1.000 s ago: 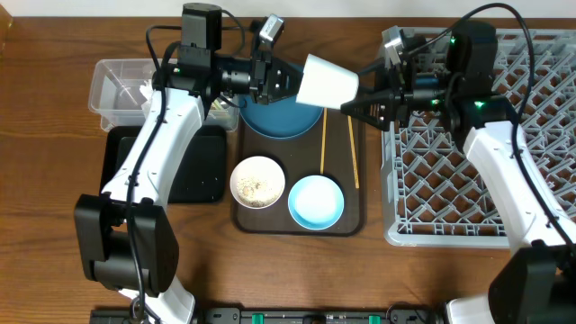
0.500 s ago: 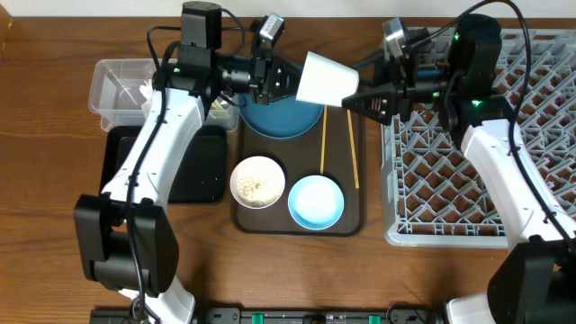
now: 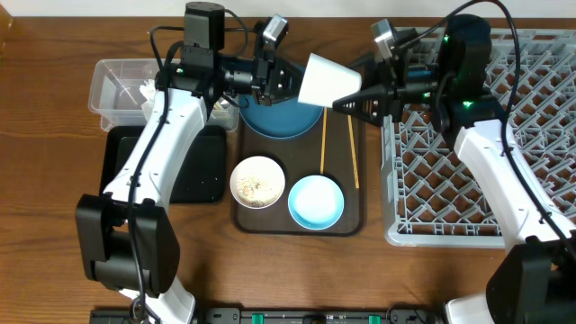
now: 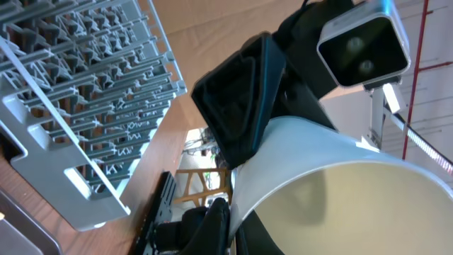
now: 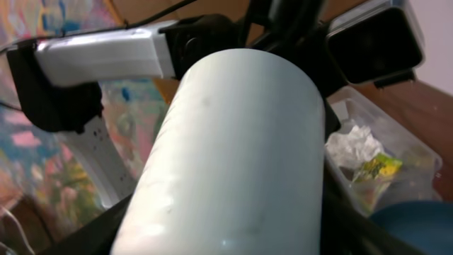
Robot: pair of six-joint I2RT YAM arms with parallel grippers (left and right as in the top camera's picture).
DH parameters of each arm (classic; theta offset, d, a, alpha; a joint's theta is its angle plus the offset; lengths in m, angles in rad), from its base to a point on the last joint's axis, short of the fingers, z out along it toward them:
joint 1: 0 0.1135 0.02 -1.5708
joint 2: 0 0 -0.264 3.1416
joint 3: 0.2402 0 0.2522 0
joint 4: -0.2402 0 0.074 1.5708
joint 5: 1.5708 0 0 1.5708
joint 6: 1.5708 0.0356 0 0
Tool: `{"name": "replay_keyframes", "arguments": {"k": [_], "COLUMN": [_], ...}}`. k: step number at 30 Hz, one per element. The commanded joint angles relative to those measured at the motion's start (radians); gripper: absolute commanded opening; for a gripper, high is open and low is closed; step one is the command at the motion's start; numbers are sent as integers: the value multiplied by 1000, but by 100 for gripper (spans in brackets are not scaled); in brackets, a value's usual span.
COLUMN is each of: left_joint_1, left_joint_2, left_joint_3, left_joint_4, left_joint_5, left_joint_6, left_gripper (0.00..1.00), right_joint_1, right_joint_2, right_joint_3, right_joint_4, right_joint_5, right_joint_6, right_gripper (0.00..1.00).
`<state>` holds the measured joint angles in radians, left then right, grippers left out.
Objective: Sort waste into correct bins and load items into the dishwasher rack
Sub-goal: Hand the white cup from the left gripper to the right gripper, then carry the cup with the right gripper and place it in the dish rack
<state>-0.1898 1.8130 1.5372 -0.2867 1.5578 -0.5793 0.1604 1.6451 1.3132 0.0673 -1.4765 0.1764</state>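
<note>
Over the wooden table (image 3: 54, 180), the small white cup (image 3: 326, 81) hangs on its side above the dark-blue bowl (image 3: 274, 121), pinched at its mouth by the left gripper (image 3: 290, 85). The right gripper (image 3: 349, 90) reaches around the cup's other end; whether it presses, I cannot tell. The right wrist view shows crumpled tissue (image 5: 354, 145) and a snack wrapper (image 5: 375, 168) inside the clear tub (image 5: 414, 177). The left wrist view shows the cup's hollow and the grey rack (image 4: 78, 92).
</note>
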Motion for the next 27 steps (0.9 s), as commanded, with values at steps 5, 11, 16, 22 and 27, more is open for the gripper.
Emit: {"name": "replay_keyframes", "arguments": {"k": [5, 11, 16, 22, 27], "left_joint_1": [-6, -6, -6, -6, -6], "left_joint_2": [-5, -5, -5, -5, -5], "left_joint_3": [11, 11, 11, 11, 11], "left_joint_4": [5, 5, 5, 5, 5], "left_joint_5": [14, 14, 13, 13, 13], "left_joint_6": [-2, -2, -2, 2, 2], "left_gripper": [6, 6, 6, 12, 24], "right_joint_1": [7, 7, 7, 7, -24], "right_joint_2": [10, 10, 10, 10, 10], "right_joint_3": [14, 14, 14, 14, 14], "right_joint_4": [18, 109, 123, 123, 124], "right_joint_5": [-17, -18, -18, -21, -43], "right_joint_6": [12, 90, 95, 100, 102], "right_gripper": [57, 80, 69, 45, 45]}}
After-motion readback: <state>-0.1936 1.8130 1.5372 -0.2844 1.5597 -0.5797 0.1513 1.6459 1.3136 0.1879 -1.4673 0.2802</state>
